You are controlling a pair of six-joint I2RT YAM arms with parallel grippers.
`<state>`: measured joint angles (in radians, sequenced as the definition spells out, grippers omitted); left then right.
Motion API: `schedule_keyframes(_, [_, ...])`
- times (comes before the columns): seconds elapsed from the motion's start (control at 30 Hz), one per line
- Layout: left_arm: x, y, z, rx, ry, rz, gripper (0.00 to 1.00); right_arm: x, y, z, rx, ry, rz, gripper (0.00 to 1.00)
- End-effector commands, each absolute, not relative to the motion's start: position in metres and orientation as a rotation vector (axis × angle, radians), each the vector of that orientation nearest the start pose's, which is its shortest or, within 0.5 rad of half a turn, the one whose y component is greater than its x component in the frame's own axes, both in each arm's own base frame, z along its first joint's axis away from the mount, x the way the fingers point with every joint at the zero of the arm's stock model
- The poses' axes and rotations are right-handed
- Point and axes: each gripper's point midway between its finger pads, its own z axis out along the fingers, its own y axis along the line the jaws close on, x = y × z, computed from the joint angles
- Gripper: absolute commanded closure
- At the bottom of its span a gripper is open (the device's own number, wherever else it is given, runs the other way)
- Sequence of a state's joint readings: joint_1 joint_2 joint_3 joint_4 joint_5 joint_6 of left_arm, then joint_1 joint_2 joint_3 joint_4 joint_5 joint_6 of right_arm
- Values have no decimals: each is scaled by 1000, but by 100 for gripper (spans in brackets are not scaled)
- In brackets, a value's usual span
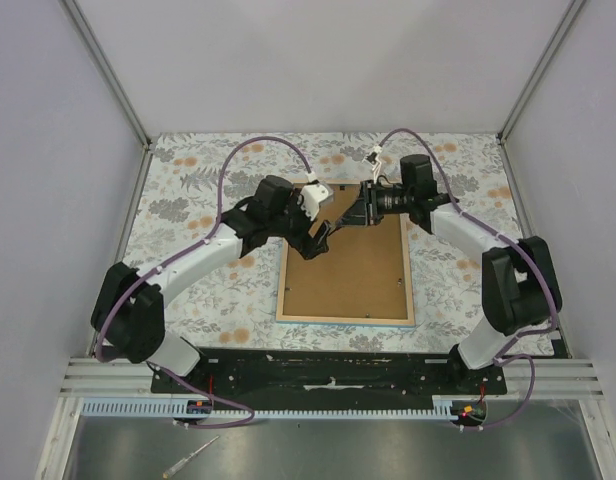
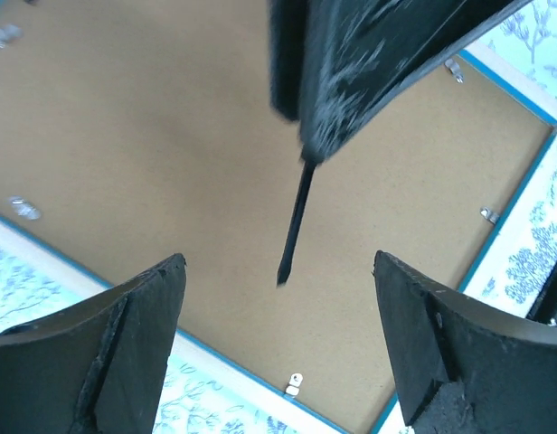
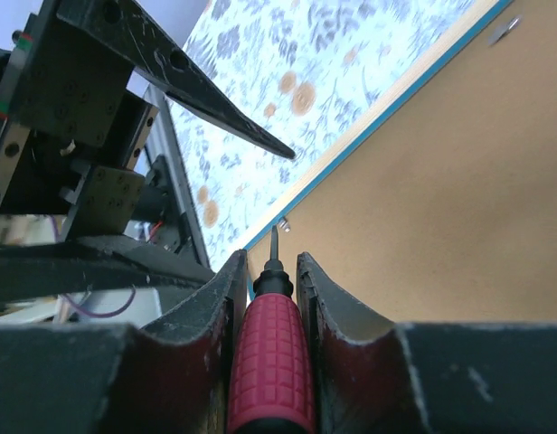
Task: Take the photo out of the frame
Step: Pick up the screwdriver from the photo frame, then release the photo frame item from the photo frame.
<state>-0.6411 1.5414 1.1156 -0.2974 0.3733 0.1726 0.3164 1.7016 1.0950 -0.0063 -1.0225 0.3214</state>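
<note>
The frame (image 1: 344,320) lies face down on the table, its thin blue edge (image 2: 233,367) (image 3: 378,125) around the photo's brown board back (image 1: 348,275) (image 2: 152,136) (image 3: 459,199). The printed side is hidden. Small metal tabs (image 2: 295,384) (image 3: 283,223) sit along the board's edge. My right gripper (image 1: 353,215) (image 3: 271,258) is shut on a red-handled screwdriver (image 3: 271,362), whose black shaft (image 2: 295,231) hangs over the board's upper left part. My left gripper (image 1: 313,245) (image 2: 278,258) hovers open well above the board, with the screwdriver tip between its fingers.
A floral cover (image 1: 208,270) spreads over the table under the frame. White walls with metal posts close in the left, back and right. A loose slim tool (image 1: 191,458) lies on the grey shelf below the arm bases. Purple cables arch over both arms.
</note>
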Motion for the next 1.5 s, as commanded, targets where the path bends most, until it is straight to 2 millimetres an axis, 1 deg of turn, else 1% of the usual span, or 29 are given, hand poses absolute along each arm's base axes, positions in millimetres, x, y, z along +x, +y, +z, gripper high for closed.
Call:
schedule_keyframes(0.0, [335, -265, 179, 905, 1960, -553, 9, 346, 252, 210, -678, 1966, 1239, 100])
schedule_keyframes(0.07, [354, -246, 171, 796, 2021, -533, 9, 345, 249, 216, -714, 1948, 1196, 100])
schedule_keyframes(0.13, [374, -225, 157, 681, 2104, -510, 9, 340, 247, 222, -776, 1922, 1173, 100])
schedule_keyframes(0.2, [383, -213, 141, 609, 2177, -512, 9, 333, 247, 222, -837, 1907, 1180, 100])
schedule_keyframes(0.27, [389, -205, 128, 585, 2217, -504, 9, 323, 249, 223, -912, 1875, 1207, 100])
schedule_keyframes(0.37, [391, -206, 112, 588, 2255, -507, 9, 299, 257, 222, -1049, 1801, 1288, 100])
schedule_keyframes(0.4, [392, -207, 108, 555, 2278, -525, 9, 290, 262, 222, -1101, 1769, 1309, 100])
schedule_keyframes(0.5, [391, -210, 94, 563, 2321, -545, 9, 269, 278, 217, -1212, 1703, 1337, 100])
schedule_keyframes(0.57, [392, -208, 84, 554, 2348, -533, 9, 263, 293, 209, -1262, 1667, 1308, 100])
schedule_keyframes(0.67, [394, -203, 71, 519, 2391, -522, 9, 257, 314, 195, -1263, 1647, 1296, 100])
schedule_keyframes(0.77, [396, -198, 62, 497, 2419, -520, 11, 256, 331, 180, -1274, 1653, 1259, 100])
schedule_keyframes(0.87, [394, -195, 54, 487, 2443, -524, 13, 262, 346, 159, -1261, 1730, 1172, 100])
schedule_keyframes(0.93, [394, -193, 53, 480, 2449, -522, 15, 268, 353, 151, -1222, 1792, 1151, 100])
schedule_keyframes(0.97, [393, -194, 52, 481, 2450, -525, 18, 275, 357, 154, -1199, 1786, 1150, 100])
schedule_keyframes(1.0, [393, -194, 50, 479, 2454, -523, 20, 278, 359, 151, -1172, 1810, 1149, 100])
schedule_keyframes(1.13, [392, -195, 48, 480, 2457, -533, 32, 282, 364, 140, -1141, 1857, 1113, 100])
schedule_keyframes(1.2, [391, -194, 47, 477, 2462, -537, 36, 280, 366, 136, -1145, 1870, 1110, 100])
schedule_keyframes(1.27, [390, -194, 46, 478, 2464, -539, 38, 278, 370, 133, -1145, 1883, 1116, 100])
schedule_keyframes(1.47, [390, -192, 45, 470, 2469, -520, 45, 267, 383, 133, -1177, 1882, 1094, 100])
